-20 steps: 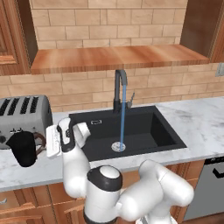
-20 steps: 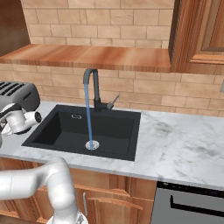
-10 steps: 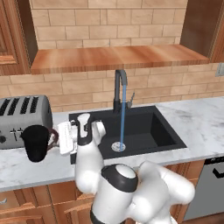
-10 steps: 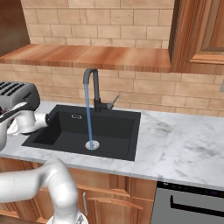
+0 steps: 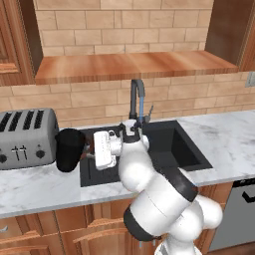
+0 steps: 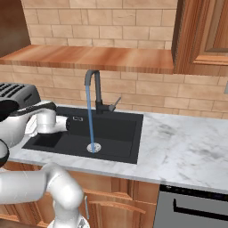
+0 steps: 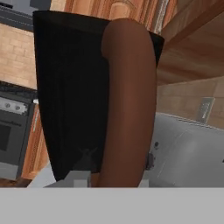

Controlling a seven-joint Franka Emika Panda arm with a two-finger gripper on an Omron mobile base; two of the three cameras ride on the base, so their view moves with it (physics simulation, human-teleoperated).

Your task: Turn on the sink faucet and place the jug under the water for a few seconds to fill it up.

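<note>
The matte black jug [image 5: 68, 149] hangs roughly upright just above the counter, between the toaster and the sink's left edge. My gripper [image 5: 90, 148] reaches it from the right and is shut on its brown loop handle [image 7: 127, 100]. In the hand view the jug's black body [image 7: 70, 87] looms close. The dark gooseneck sink faucet [image 6: 93, 87] is running. A thin blue stream of water [image 6: 90, 122] falls to the silver drain [image 6: 93, 147] in the black sink [image 6: 120, 133]. The jug is left of the stream and apart from it.
A silver four-slot toaster [image 5: 26, 138] stands on the white marble counter [image 6: 187, 151] just left of the jug. A wooden shelf [image 5: 129, 64] juts from the brick wall above the faucet. Marble stretches to the sink's right.
The jug has been carried rightward from in front of the toaster toward the sink's left edge, still in my grip. The arm swung with it. The water keeps running.
</note>
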